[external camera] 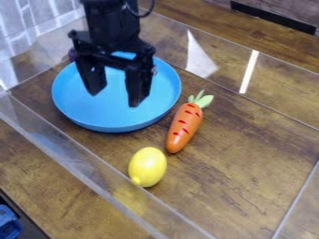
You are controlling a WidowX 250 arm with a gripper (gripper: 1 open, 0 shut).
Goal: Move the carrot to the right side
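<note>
The carrot (186,124) lies on the wooden table, orange with dark grooves and a light green top pointing away from me, just right of the blue bowl. My black gripper (114,85) hangs over the blue bowl (75,110), pointing straight down, left of the carrot and apart from it. Its two fingers (92,77) stand wide open with nothing between them.
A yellow lemon (147,167) sits in front of the carrot, near the front edge. Clear acrylic walls (75,149) border the wooden table at the front and left. Bare wood stretches to the right of the carrot.
</note>
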